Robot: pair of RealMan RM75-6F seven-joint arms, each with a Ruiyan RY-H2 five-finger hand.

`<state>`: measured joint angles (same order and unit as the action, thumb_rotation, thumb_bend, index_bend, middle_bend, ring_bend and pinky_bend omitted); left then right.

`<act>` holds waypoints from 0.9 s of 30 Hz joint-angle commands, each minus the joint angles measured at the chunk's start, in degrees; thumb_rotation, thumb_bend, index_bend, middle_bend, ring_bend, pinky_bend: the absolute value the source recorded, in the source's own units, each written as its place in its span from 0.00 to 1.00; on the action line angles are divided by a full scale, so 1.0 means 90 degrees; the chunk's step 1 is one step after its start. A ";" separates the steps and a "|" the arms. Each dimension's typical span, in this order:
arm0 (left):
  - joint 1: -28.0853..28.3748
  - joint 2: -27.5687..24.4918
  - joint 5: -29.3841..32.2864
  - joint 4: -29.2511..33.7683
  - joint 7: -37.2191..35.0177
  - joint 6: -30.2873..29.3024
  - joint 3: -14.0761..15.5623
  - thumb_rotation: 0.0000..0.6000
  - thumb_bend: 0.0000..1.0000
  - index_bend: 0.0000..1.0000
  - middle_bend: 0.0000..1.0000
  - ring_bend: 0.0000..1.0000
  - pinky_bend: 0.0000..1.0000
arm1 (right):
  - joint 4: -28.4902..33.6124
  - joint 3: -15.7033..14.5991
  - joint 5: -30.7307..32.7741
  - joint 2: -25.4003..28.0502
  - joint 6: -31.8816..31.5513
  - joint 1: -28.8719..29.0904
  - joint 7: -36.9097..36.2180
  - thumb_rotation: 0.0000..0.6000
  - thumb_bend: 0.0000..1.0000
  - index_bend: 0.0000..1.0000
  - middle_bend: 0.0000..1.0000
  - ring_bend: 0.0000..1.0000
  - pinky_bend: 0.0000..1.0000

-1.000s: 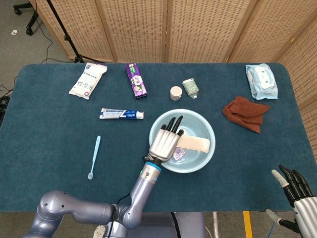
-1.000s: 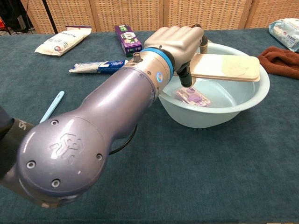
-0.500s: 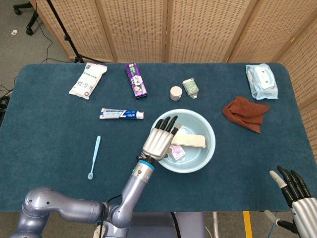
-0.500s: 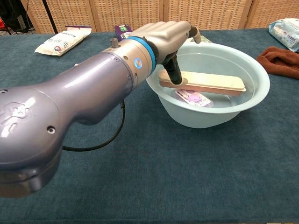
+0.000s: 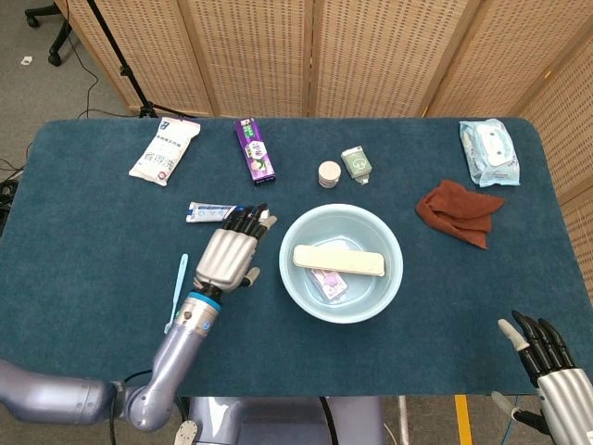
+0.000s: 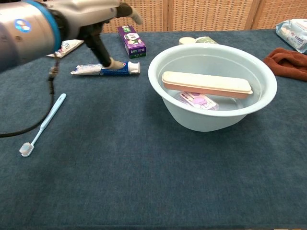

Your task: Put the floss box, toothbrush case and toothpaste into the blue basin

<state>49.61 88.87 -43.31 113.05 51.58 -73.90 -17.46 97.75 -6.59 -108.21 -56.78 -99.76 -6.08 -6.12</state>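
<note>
1. From the head view: toothpaste (image 5: 228,213) lies flat on the table (image 5: 93,278), long axis running left-right, cap end toward the blue basin (image 5: 341,262). Left hand (image 5: 227,255) sits just on the near side of the tube, fingers extended and pointing away from the robot, so they cross the tube's long axis at roughly a right angle. Fingertips overlap the cap half of the tube in this view; whether they touch it or hover above cannot be told from above. Fingers lie close side by side, holding nothing.

2. Same view: toothbrush case (image 5: 338,260) rests across the inside of the basin with the floss box (image 5: 329,283) beneath it at the bottom. Judgement: two of three items are placed; the toothpaste remains outside, just left of the basin rim. Right hand (image 5: 547,357) shows at the lower right corner, well apart from everything, fingers straight and slightly fanned, empty. Left hand is plainly the nearer one.

3. From the chest view: left hand (image 6: 98,19) comes in from the upper left, one dark finger reaching down with its tip (image 6: 114,63) well above the table, only overlapping the toothpaste (image 6: 103,68) in this view, toward the cap end. The tube runs left-right, flat on the cloth, no fingers closed round it.

4. Judgement: the coming move is to draw the open left hand back, leaving the toothpaste on the table.
</note>
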 commanded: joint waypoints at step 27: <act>-0.3709 -0.2218 -0.4144 0.0169 -0.3596 -0.1546 0.3035 1.00 0.31 0.00 0.00 0.00 0.11 | -0.0040 0.0062 0.0178 -0.0385 0.0443 0.0104 0.0593 1.00 0.13 0.00 0.00 0.00 0.00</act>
<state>16.94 68.45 -79.93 115.32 20.07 -87.71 9.78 97.46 -6.04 -106.72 -60.15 -95.92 -5.26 -0.48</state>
